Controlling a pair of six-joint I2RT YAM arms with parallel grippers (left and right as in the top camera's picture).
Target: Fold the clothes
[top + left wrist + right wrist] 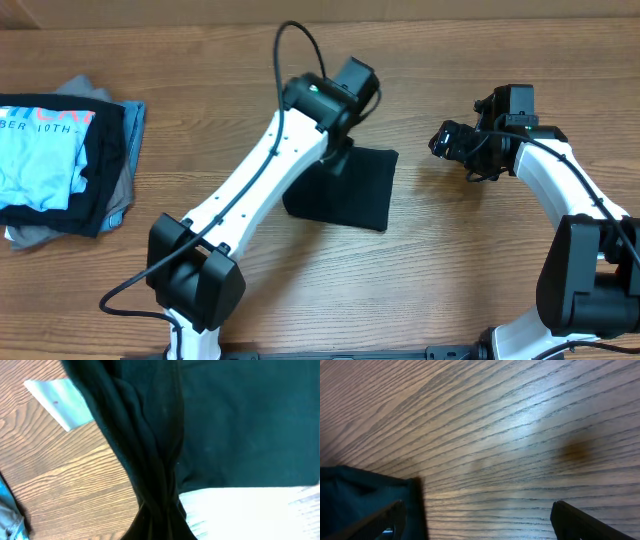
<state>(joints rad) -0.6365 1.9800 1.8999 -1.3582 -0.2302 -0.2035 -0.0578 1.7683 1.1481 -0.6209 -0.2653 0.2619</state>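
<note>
A black garment [345,190] is partly lifted at the middle of the table. My left gripper [338,148] is at its far edge and is shut on a bunch of the fabric. In the left wrist view the black fabric [155,480] runs in gathered folds down into the jaws, hiding the fingers, while the rest lies flat on the right [250,425]. My right gripper [450,140] hovers over bare wood to the right of the garment. Its fingers [580,522] are spread wide with nothing between them, and the garment's corner [365,492] shows beside the left one.
A pile of clothes sits at the table's left edge: a light blue T-shirt with dark lettering [40,150] on top, a black layer [105,175] and a grey garment [30,235] under it. A black cable [300,45] loops above the left arm.
</note>
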